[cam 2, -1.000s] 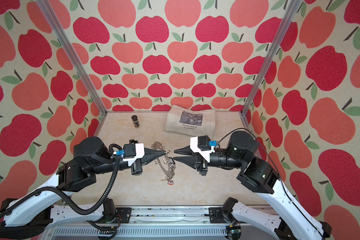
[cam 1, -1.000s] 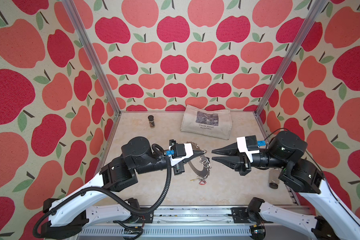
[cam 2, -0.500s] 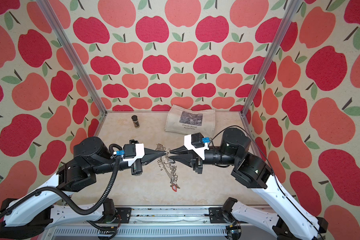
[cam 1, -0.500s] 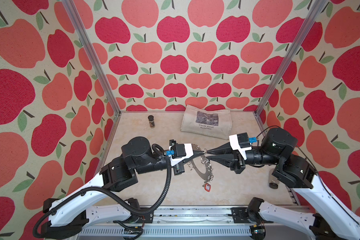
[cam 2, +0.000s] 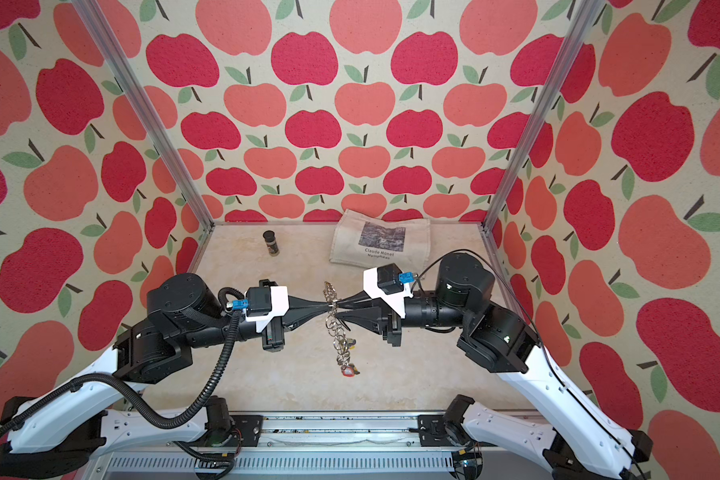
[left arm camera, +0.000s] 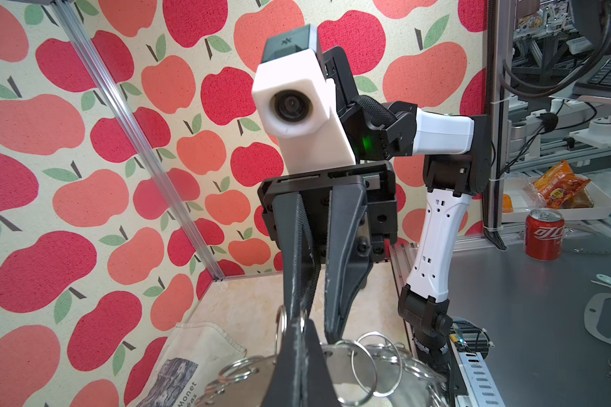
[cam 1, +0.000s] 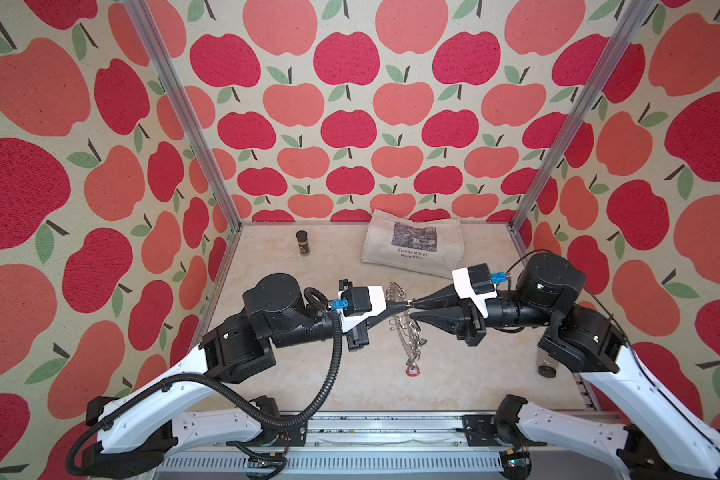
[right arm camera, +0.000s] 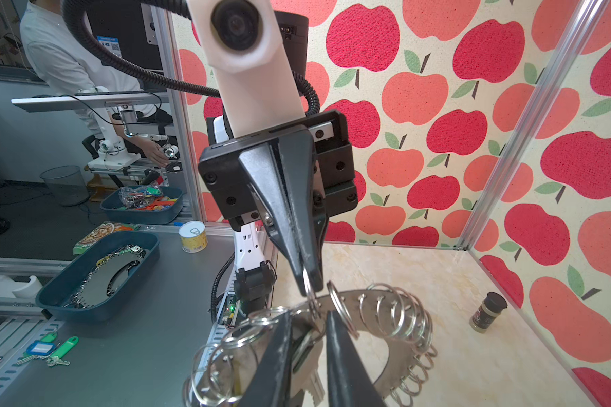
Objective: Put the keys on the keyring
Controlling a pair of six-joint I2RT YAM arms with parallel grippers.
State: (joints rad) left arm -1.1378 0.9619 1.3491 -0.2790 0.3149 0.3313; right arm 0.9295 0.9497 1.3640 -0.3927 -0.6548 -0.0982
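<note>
- The left gripper [cam 1: 402, 306] reaches in toward the middle of the table [cam 1: 287, 382]. Its jaws are pressed together on one wire ring at the rim of the keyring [cam 1: 406, 332].
- In both top views the keyring is seen edge-on between the two arms, with its small rings fanning out on both sides.
- The right gripper [cam 1: 411, 310] meets the left one tip to tip. Its jaws stand narrowly apart. The upper finger lies right at the pinched ring and the lower finger sits just beside the disc.
- In the right wrist view the left gripper [right arm camera: 309, 285] comes down onto the rim, and the grey disc [right arm camera: 395, 352] curves away behind it.
- A silver key [right arm camera: 302, 349] with a dark tag shows through the gap between the right jaws, against the disc. I cannot tell whether it hangs from a ring.
- A red-framed tag [cam 1: 413, 371] dangles at the keyring's near end.
- A small dark jar [cam 1: 302, 243] and a folded tote bag [cam 1: 412, 245] sit near the back wall, well apart from the arms.
</note>
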